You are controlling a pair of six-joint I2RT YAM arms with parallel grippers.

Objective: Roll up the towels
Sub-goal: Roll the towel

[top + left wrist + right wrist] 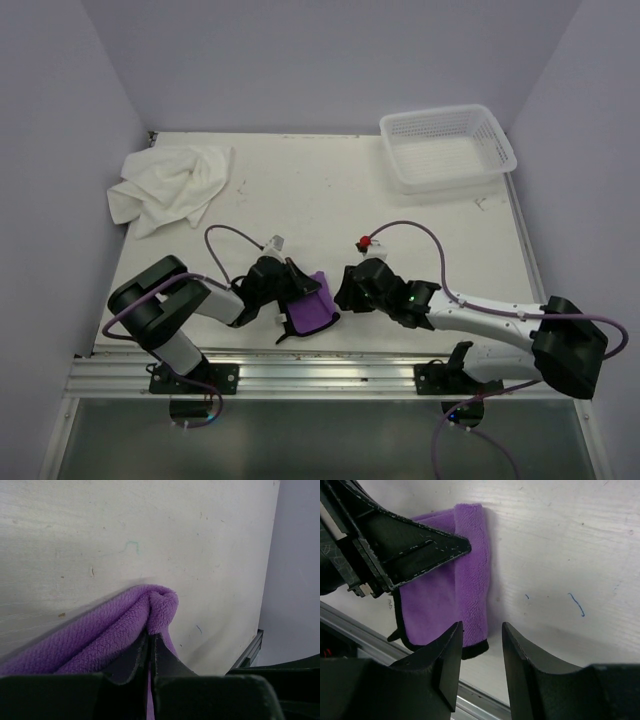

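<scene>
Left tool [151, 636] clamped tight — right tool [481, 630] faces it, jaws parted, both held low.

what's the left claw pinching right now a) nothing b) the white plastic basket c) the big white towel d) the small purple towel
d: the left claw is shut on a folded edge of the small purple towel with dark edging, while the large crumpled white towel lies untouched at the far left corner of the table.

One small towel [312, 308], near centre: purple, black edging. One large towel [170, 185], far left: plain white. One basket [503, 135], far right: white, perforated lattice. One table [330, 190]: off-white.
</scene>
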